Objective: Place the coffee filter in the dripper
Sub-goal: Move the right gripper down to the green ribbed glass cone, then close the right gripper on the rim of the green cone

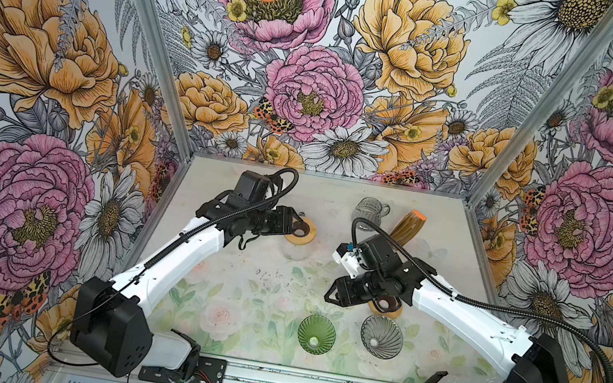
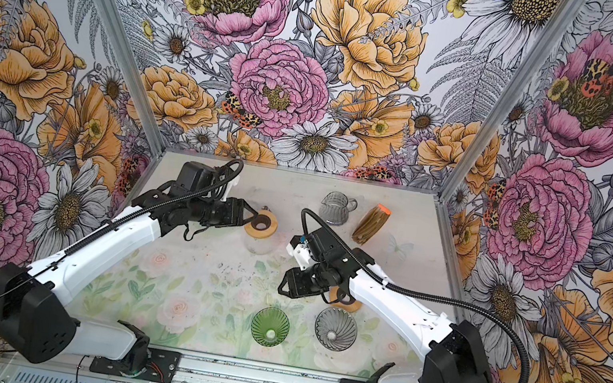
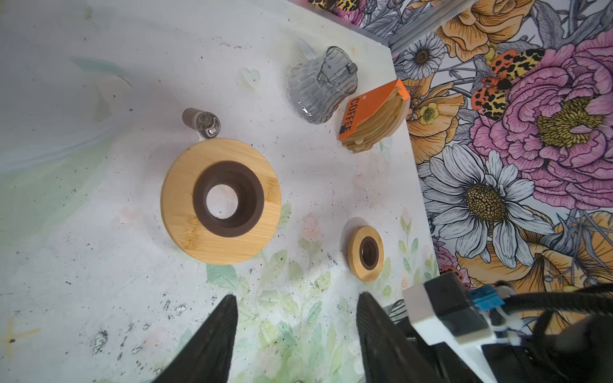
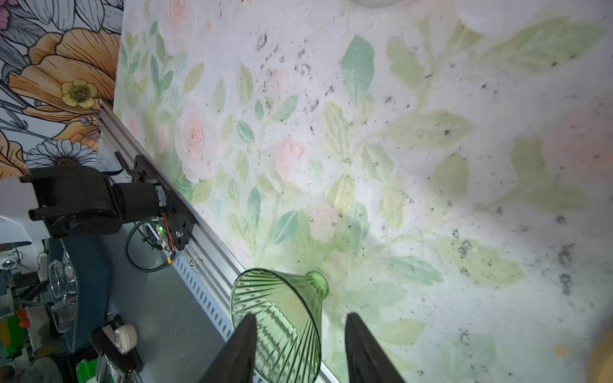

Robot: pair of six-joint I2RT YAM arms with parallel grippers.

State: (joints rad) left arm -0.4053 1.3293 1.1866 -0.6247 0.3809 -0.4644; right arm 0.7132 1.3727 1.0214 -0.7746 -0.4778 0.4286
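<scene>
The floral table (image 1: 238,286) bears a green dripper (image 1: 316,334) near the right gripper (image 1: 331,292), a grey dripper (image 1: 381,336) beside that dripper; a filter pack (image 1: 408,228) and a glass jug (image 1: 371,210) lie well beyond the same gripper

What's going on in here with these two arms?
Two robot arms are meant to put a paper coffee filter into a dripper, but no filter has been picked up yet. The pack of filters stands untouched at the far end. The left gripper hovers open near a wooden ring. The right gripper is open too, near the green dripper, which sits beside a grey dripper. Both drippers look empty.
</scene>
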